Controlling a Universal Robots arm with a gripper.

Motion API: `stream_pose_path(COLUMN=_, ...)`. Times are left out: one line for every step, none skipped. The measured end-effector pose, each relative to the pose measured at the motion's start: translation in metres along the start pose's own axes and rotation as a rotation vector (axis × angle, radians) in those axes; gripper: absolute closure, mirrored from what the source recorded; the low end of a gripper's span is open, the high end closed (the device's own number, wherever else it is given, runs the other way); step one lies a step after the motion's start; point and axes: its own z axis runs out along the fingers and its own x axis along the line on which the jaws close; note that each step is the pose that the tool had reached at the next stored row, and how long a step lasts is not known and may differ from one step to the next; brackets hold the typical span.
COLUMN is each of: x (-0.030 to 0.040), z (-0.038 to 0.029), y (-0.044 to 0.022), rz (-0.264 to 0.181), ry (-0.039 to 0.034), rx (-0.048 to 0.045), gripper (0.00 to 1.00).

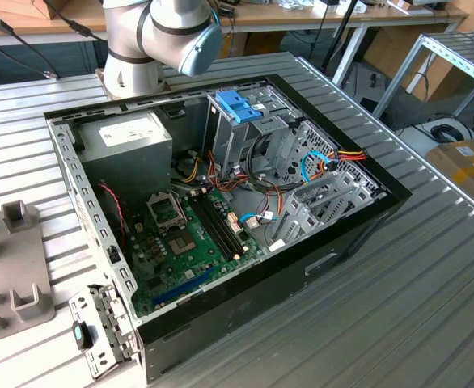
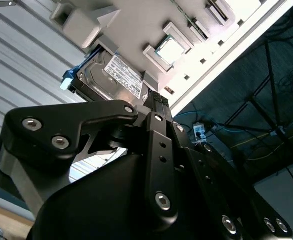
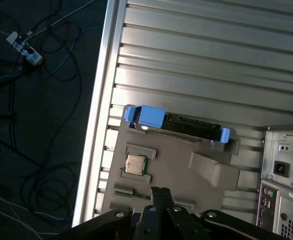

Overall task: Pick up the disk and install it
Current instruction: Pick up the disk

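Note:
The disk (image 3: pixel 179 125) stands on edge in a slot of a grey holder plate (image 3: pixel 176 160); it is silver-grey metal in a blue plastic carrier frame. Its white label shows in the second wrist view, on the disk (image 2: pixel 111 75). My gripper (image 3: pixel 159 192) hovers over the holder's near side, apart from the disk, with its black fingertips pressed together and nothing between them. In the second wrist view the gripper (image 2: pixel 158 100) points toward the disk's corner. The open computer case (image 1: pixel 358 234) lies on the table, with a drive cage (image 1: pixel 245 133) topped by a blue handle.
A processor chip (image 3: pixel 135 164) sits in a recess of the holder. The case's rear panel (image 3: pixel 286 175) is close beside the holder. The table edge (image 3: pixel 99 100) drops to a floor with cables. The power-supply box (image 1: pixel 128 141) and motherboard (image 1: pixel 188 234) fill the case. The arm's base (image 1: pixel 156 32) stands behind it.

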Motion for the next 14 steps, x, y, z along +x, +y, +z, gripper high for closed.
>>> stream_pose_path(x=0.0, z=0.0, y=0.0, rz=-0.003, ry=0.0001, rx=0.0, gripper=0.9)
stream_pose_path(x=0.0, z=0.0, y=0.0, rz=-0.005, ry=0.0003, rx=-0.0001, gripper=0.9)
stream_pose_path(x=0.0, z=0.0, y=0.0, rz=-0.009, ry=0.0004, rx=-0.0001, gripper=0.9)
stream_pose_path(x=0.0, z=0.0, y=0.0, rz=-0.014, ry=0.0006, rx=-0.0003, gripper=0.9)
stream_pose_path(x=0.0, z=0.0, y=0.0, rz=-0.016, ry=0.0007, rx=-0.0004, gripper=0.9)
stream_pose_path(x=0.0, z=0.0, y=0.0, rz=-0.018, ry=0.0008, rx=-0.0004, gripper=0.9)
stream_pose_path(x=0.0, z=0.0, y=0.0, rz=-0.022, ry=0.001, rx=-0.0005, gripper=0.9)
stream_pose_path(x=0.0, z=0.0, y=0.0, rz=-0.025, ry=0.0011, rx=-0.0006, gripper=0.9)
stream_pose_path(x=0.0, z=0.0, y=0.0, rz=-0.027, ry=0.0012, rx=-0.0006, gripper=0.9)
stream_pose_path(x=0.0, z=0.0, y=0.0, rz=-0.03, ry=0.0013, rx=-0.0007, gripper=0.9)
stream_pose_path(x=0.0, z=0.0, y=0.0, rz=-0.032, ry=0.0014, rx=-0.0007, gripper=0.9)
stream_pose_path(x=0.0, z=0.0, y=0.0, rz=-0.035, ry=0.0016, rx=-0.0008, gripper=0.9)
stream_pose_path(x=0.0, z=0.0, y=0.0, rz=-0.04, ry=0.0018, rx=-0.0009, gripper=0.9)
stream_pose_path(x=0.0, z=0.0, y=0.0, rz=-0.043, ry=0.0019, rx=-0.001, gripper=0.9)
